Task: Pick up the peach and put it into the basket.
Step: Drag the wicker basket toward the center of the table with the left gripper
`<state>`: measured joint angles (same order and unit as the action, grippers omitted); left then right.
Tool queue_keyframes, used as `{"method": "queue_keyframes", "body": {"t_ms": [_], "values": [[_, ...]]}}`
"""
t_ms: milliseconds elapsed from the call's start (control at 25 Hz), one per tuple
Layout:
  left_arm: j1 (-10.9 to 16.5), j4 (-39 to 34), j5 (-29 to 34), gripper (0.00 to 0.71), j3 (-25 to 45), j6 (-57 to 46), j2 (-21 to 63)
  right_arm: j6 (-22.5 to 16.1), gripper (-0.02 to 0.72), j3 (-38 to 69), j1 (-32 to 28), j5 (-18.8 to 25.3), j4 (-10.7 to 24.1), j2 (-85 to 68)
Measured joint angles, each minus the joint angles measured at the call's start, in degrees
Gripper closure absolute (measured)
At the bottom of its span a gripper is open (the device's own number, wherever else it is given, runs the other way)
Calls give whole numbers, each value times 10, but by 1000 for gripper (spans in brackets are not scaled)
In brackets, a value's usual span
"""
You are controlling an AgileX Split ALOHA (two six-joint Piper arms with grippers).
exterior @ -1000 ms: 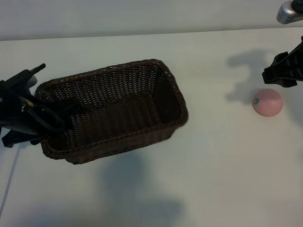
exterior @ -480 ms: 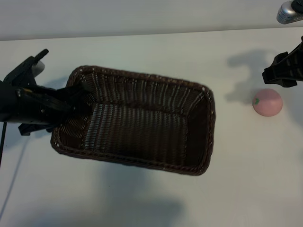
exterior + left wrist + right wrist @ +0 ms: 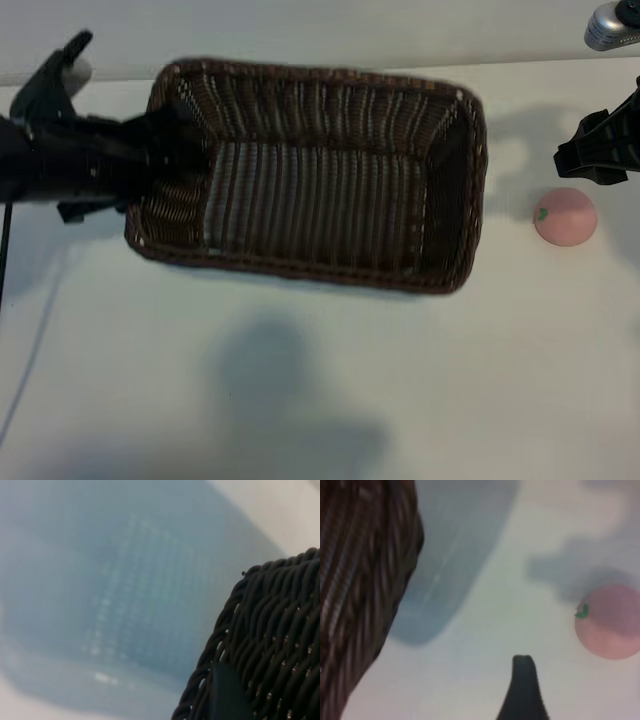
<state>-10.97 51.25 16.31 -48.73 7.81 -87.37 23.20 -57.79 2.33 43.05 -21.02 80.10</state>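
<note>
White table [image 3: 330,400] — shadows across it; grey rounded object [image 3: 610,25] at far corner.

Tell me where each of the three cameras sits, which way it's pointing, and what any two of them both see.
Exterior view: high above the white table, looking steeply down at the large dark-brown woven wicker basket, the small pale-pink peach and both black arms.
Left wrist view: on the left arm, looking past the basket's braided rim to the table; one dark finger shows.
Right wrist view: on the right arm, looking down at the peach and basket side; one dark fingertip shows.
Exterior and right wrist views share peach and basket.
</note>
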Motion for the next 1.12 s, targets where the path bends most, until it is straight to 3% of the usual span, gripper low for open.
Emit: {"method": "queue_keyframes", "body": {"t_ms": [560,840,1120], "values": [[-1,30,-5,290,-114,2,-158,-1,157,0,0,1,0,0],[-24,62,-37,290,-120,2,-203,-1,157,0,0,1,-1,0],[-28,80,-39,290,-120,9,-237,-1,157,0,0,1,-2,0]]}}
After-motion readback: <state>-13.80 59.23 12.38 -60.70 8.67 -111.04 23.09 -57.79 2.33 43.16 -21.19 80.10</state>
